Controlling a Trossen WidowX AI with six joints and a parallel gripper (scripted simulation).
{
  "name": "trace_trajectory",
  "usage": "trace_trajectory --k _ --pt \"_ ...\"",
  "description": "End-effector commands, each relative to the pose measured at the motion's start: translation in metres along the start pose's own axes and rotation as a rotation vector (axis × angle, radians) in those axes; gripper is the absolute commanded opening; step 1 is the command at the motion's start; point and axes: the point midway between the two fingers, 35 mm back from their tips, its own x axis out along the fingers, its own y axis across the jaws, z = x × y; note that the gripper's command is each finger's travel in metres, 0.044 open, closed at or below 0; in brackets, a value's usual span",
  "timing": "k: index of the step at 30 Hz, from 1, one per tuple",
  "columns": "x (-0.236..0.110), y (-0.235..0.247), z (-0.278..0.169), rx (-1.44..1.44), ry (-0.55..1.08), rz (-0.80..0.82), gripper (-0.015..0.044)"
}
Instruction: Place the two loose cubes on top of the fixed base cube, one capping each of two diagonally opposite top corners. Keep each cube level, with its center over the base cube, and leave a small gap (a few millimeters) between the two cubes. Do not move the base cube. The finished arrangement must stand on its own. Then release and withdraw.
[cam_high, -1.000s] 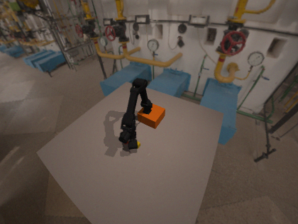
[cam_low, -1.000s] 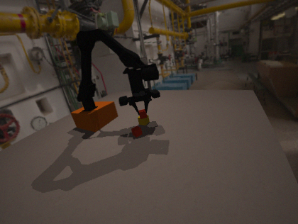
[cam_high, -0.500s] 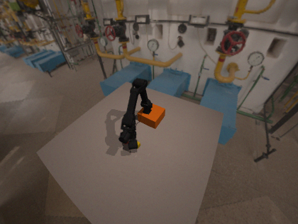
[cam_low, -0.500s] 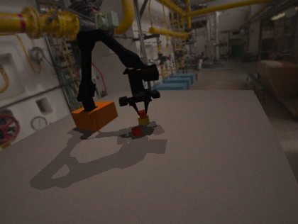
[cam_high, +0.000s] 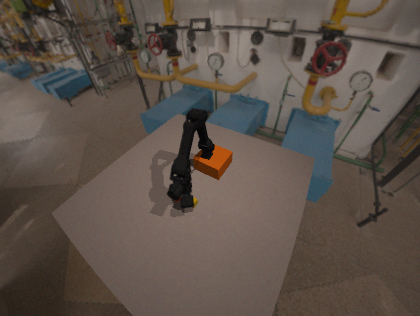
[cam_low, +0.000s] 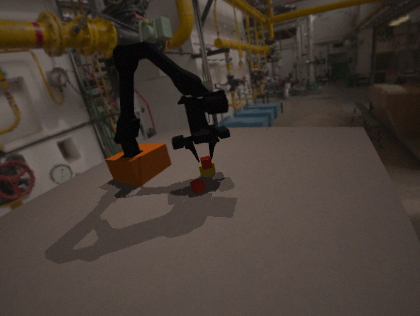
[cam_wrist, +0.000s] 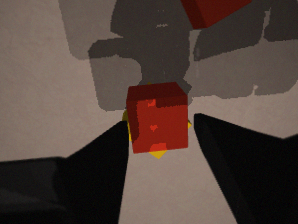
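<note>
A red cube is set on the yellow cube, and the fingers are parted around it.

One red cube (cam_wrist: 157, 118) is seen on top of the yellow base cube (cam_low: 207, 171), with small yellow corners showing at its edges. The black fingers are opened partway and placed on each side of this cube, with a thin gap seen on both sides, so nothing is gripped. The gripper (cam_low: 201, 148) is held just above the little stack. The second red cube (cam_low: 197, 186) is left on the grey surface (cam_low: 310, 225), just beside the base cube. The arm is fixed on an orange block (cam_low: 141, 163).
</note>
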Motion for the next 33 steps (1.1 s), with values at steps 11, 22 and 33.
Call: trace_trajectory --k 11,22,33 --pt "-0.024 0.002 0.001 0.000 -0.004 0.007 0.0205" --pt "-0.028 -0.003 0.009 -0.212 -0.002 0.005 0.0265" --pt "-0.038 -0.015 0.030 -0.737 -0.001 0.007 0.0265"
